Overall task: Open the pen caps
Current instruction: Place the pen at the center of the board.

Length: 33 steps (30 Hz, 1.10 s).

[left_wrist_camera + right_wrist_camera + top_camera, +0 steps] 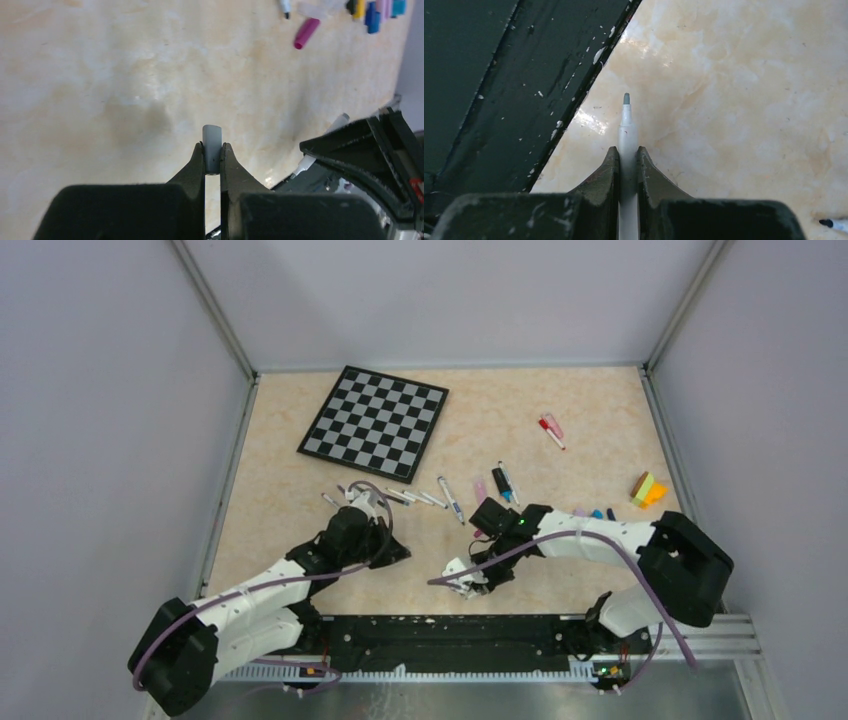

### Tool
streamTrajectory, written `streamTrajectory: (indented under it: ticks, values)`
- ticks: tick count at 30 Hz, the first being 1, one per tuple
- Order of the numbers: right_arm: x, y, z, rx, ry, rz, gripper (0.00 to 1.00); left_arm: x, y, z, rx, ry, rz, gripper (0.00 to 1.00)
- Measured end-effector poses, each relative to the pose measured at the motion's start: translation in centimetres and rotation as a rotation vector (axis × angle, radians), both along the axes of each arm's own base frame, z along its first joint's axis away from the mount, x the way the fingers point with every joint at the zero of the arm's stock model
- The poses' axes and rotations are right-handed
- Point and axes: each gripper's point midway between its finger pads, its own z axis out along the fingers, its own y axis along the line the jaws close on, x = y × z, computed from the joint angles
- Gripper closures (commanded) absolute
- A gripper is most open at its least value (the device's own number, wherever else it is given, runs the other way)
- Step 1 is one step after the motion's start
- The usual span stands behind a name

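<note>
My left end effector (212, 147) is clenched on a grey cap (212, 136); the cap stands upright between the two pads, its top poking past the fingertips, held off the worktop (100, 75); no pen is in that cap. My right end effector (628, 151) is clenched on a white pen (627, 132); the barrel runs straight out between the pads, and its bare grey-green tip points ahead with no cap on it. That pen hangs over the near edge of the worktop, just beside the black rail (489, 75) that carries my bases. From above, my two end effectors sit near each other at the front of the worktop, apart, the left one to the left of the right one.

The other pens (425, 498) lie in a loose row on the worktop beyond my left wrist, between me and the chessboard (375, 423); one pen with a red end (549, 429) lies well apart, toward the far right. Loose caps are on the worktop near my right arm; the left wrist view shows a magenta cap (306, 33) lying on its side, and a blue cap (372, 12) among a small cluster just beyond it. A yellow-orange block (648, 489) sits near the right wall.
</note>
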Motion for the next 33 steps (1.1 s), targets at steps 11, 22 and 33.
streamTrajectory:
  ticks: [11,22,33]
  values:
    - [1.5,1.8,-2.0,-0.072,-0.133,0.010,0.87,0.1,3.9,-3.9,0.235,0.138,0.167,0.80]
    - [3.0,2.4,-1.9,-0.060,-0.196,-0.036,0.72,0.4,3.8,-3.8,0.244,0.143,0.175,0.63]
    - [3.5,2.6,-1.8,-0.060,-0.209,-0.070,0.53,0.2,4.1,-3.7,0.265,0.152,0.167,0.62]
